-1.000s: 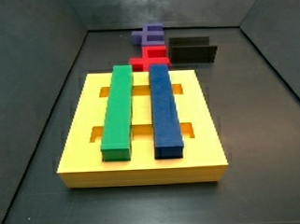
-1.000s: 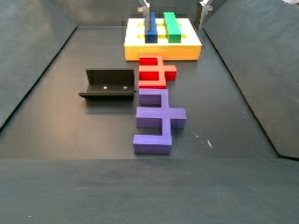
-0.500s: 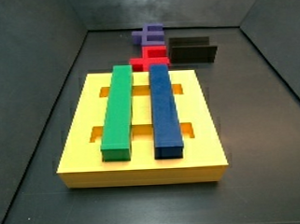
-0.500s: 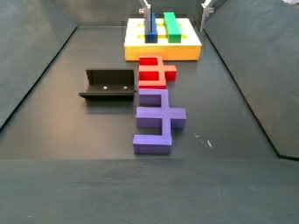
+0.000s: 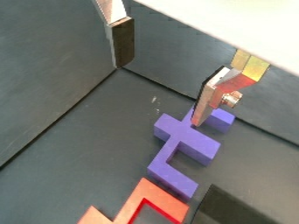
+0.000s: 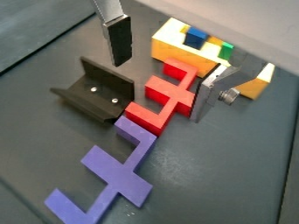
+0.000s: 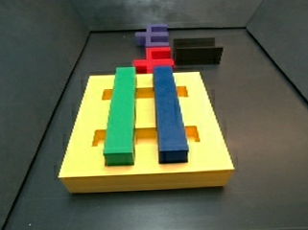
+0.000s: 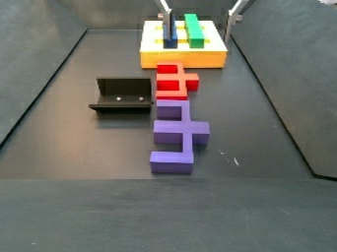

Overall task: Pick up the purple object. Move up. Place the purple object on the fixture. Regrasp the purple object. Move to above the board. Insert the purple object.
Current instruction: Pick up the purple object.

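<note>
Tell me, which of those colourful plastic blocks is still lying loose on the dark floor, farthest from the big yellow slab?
The violet-purple bridge-shaped piece. It lies beyond the red cross-shaped piece, while the green bar and dark-blue bar sit in the yellow board. The open gripper hovers above, holding nothing.

Side views face oppositely across the board; wrist views seemingly look down.

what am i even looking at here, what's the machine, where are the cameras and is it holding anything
It is a robot arm with a two-finger gripper. Two pictures come from cameras on its wrist, looking down past its flat silver fingers; two come from cameras fixed beside the dark floor. The gripper hangs open above the floor, holding nothing. Below lie a violet-purple blocky piece, a red cross-shaped piece, a black L-shaped bracket called the fixture, and a thick yellow slotted board carrying a long green bar and a long dark-blue bar.
</note>
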